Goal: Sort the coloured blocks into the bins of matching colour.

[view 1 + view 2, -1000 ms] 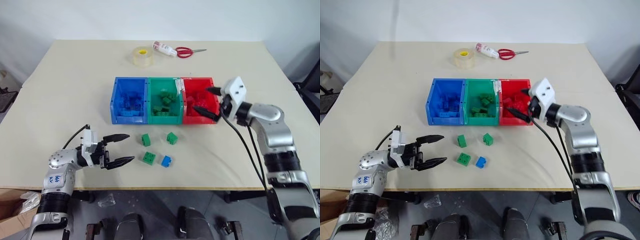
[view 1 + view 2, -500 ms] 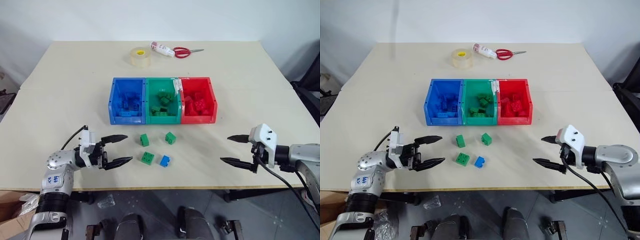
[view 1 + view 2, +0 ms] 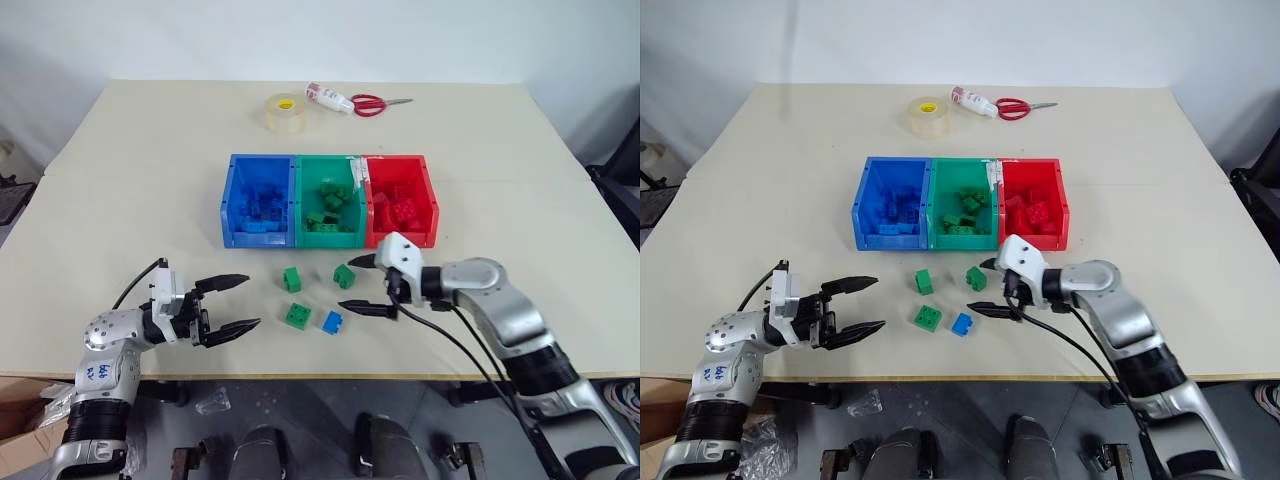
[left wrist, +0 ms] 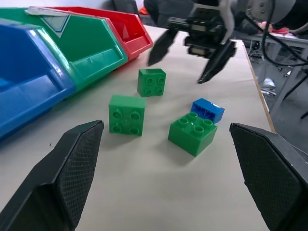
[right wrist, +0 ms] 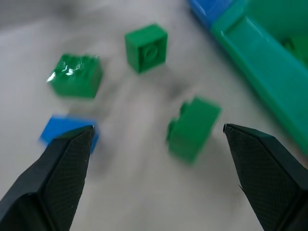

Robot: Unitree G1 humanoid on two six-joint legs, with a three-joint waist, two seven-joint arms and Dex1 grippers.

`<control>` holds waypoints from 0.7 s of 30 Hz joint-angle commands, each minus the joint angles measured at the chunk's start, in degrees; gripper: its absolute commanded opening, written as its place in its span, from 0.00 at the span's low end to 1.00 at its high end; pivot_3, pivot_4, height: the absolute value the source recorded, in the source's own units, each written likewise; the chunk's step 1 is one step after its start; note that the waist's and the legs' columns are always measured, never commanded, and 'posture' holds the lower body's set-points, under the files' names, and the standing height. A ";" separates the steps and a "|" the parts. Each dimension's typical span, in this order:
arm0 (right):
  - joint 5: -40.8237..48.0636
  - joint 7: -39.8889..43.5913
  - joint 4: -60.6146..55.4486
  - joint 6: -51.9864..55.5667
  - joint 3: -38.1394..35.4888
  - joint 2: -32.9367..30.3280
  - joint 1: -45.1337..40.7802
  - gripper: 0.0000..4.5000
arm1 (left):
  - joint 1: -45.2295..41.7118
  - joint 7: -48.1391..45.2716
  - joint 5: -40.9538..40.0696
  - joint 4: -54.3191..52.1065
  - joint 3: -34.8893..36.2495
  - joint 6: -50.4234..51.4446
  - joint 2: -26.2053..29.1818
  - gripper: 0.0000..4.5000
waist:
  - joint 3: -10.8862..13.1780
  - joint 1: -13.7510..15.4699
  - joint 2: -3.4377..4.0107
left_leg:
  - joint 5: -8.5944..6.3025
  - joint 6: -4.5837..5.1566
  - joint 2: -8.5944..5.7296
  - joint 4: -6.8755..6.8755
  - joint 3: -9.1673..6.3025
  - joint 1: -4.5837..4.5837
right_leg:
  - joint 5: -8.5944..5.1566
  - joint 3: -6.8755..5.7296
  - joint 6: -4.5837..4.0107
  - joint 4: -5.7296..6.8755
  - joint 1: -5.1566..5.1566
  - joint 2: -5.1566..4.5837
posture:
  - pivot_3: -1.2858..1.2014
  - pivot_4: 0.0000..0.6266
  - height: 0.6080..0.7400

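Observation:
Three joined bins stand mid-table: blue, green and red, each holding blocks of its own colour. In front of them lie loose blocks: three green and one blue. My right gripper is open just right of the green block nearest the red bin, and nothing is held; in the right wrist view that block lies ahead between the fingers. My left gripper is open and empty, left of the loose blocks, pointing at them.
At the far side of the table sit a clear tape roll, a small white bottle and red-handled scissors. The table's front edge runs just below both grippers.
My right gripper left the red bin, swung out to the right, then came in leftward and low to the loose blocks. The left gripper has stayed put.

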 commanded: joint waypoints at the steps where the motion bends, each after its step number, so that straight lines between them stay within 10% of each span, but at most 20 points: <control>1: -2.43 -0.82 5.01 -4.00 0.85 2.25 -2.50 0.99 | 1.77 1.14 -1.77 -3.78 1.25 0.39 0.42 1.00 | 0.00 -0.08 0.00 | 0.00 0.00 0.00 0.00 0.00 0.00 | 0.00 -0.01 0.00 -0.01 0.00 0.00 | 0.52 0.24 1.00; 7: -3.05 -0.36 9.29 -5.64 0.87 5.28 -4.28 0.87 | 3.38 2.57 -2.06 -5.77 1.44 0.78 0.28 1.00 | 0.00 -0.24 0.00 | 0.01 -0.01 0.00 -0.01 0.02 0.01 | 0.00 0.00 0.00 0.03 -0.02 0.00 | 0.52 0.24 1.00; 15: -2.09 -0.46 6.05 -4.77 -0.92 4.99 -3.49 0.26 | 3.93 2.27 -2.83 -6.39 1.32 1.01 0.42 1.00 | 0.00 -0.20 0.00 | 0.00 -0.01 0.00 -0.01 0.02 0.01 | 0.00 0.01 0.00 0.03 -0.03 0.00 | 0.52 0.24 1.00; 21: 0.72 -1.02 0.34 -0.78 -4.15 4.31 -5.27 0.21 | 3.91 -2.19 -3.14 -4.07 1.57 -0.67 1.60 1.00 | 0.00 -0.18 0.00 | 0.00 -0.01 0.00 -0.01 0.02 0.01 | 0.00 0.01 0.00 0.03 -0.03 0.01 | 0.52 0.24 1.00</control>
